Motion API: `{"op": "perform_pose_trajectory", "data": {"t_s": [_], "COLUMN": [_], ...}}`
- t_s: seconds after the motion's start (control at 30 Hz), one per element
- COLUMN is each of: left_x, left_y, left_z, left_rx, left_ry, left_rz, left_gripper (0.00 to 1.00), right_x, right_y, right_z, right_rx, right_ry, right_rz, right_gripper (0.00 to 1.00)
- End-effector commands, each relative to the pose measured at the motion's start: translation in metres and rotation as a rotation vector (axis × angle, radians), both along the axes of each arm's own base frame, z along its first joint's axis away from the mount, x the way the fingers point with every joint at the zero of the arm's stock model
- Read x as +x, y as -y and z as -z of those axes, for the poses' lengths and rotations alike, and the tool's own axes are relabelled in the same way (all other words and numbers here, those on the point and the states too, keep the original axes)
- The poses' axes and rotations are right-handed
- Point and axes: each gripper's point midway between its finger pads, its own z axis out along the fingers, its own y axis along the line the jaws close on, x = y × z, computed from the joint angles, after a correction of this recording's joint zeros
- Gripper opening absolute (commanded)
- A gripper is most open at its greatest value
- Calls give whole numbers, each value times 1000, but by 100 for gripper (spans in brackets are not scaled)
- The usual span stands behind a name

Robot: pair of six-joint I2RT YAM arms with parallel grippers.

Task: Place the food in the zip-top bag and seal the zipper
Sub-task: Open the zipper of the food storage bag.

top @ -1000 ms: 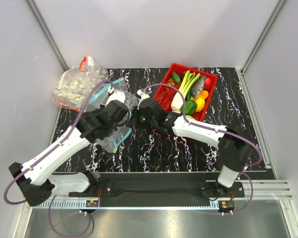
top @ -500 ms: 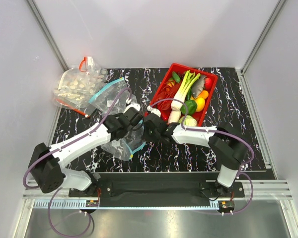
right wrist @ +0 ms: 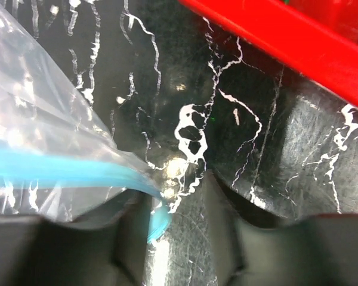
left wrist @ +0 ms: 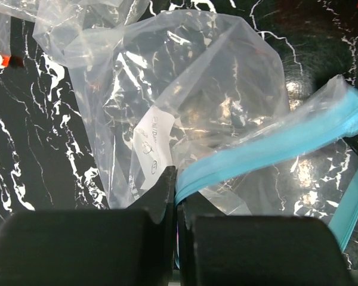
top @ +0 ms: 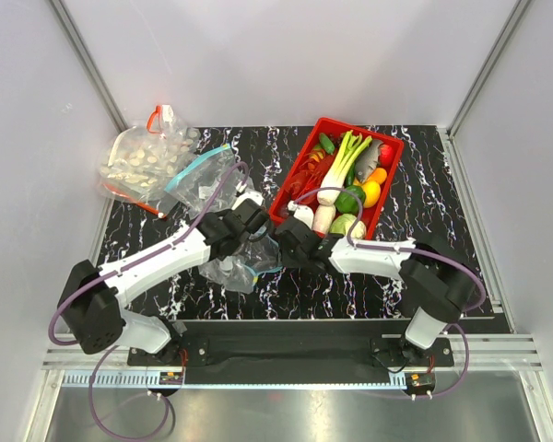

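Note:
The clear zip-top bag (top: 223,268) lies crumpled on the black marbled table, left of centre; its white label (left wrist: 152,140) faces up. My left gripper (top: 250,225) is shut on the teal zipper (left wrist: 268,149), right at its fingertips (left wrist: 177,190). My right gripper (top: 282,242) is open just right of it; the zipper's end (right wrist: 158,223) rests against its left finger, and the jaws stand apart over bare table (right wrist: 176,190). The leek (top: 343,161), one white radish (top: 304,215) and a small green vegetable (top: 326,142) lie in the red basket (top: 388,180).
The basket also holds a grey fish and yellow, red and green produce; its red wall (right wrist: 274,36) is just beyond my right gripper. A second clear bag (top: 140,158) with a red zipper and white pieces sits at the back left.
Both grippers have moved toward the near edge and to the right. The bag has been dragged along with the left gripper, away from the red-zipper bag.

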Motion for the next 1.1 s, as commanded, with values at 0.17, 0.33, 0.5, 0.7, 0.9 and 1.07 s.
{"op": "perform_pose_trajectory", "data": {"t_s": [0.17,0.33,0.5,0.7,0.9,1.07], "left_x": [2,-3,-9,-8,2,5], "left_y": [12,17,25,28,30,36], "left_z": [-48,-70,-76,-77,-72,-67], "left_rx": [-135,-177,-191,-147,-121,-156], "left_ry": [77,88,49,22,35,48], "left_rz": [40,103,183,238,223,228], "left_gripper": [0,0,0,0,0,0], "right_x": [-3,-10,-4,16,35,71], "right_y": [-10,-21,-8,15,40,87], "right_z": [-69,-116,-155,-176,-169,-168], "right_rx": [154,219,201,198,212,193], "right_ry": [117,159,243,286,249,250], "right_rz": [-88,-188,-174,-112,-41,102], "right_gripper": [64,71,72,73,72,72]}}
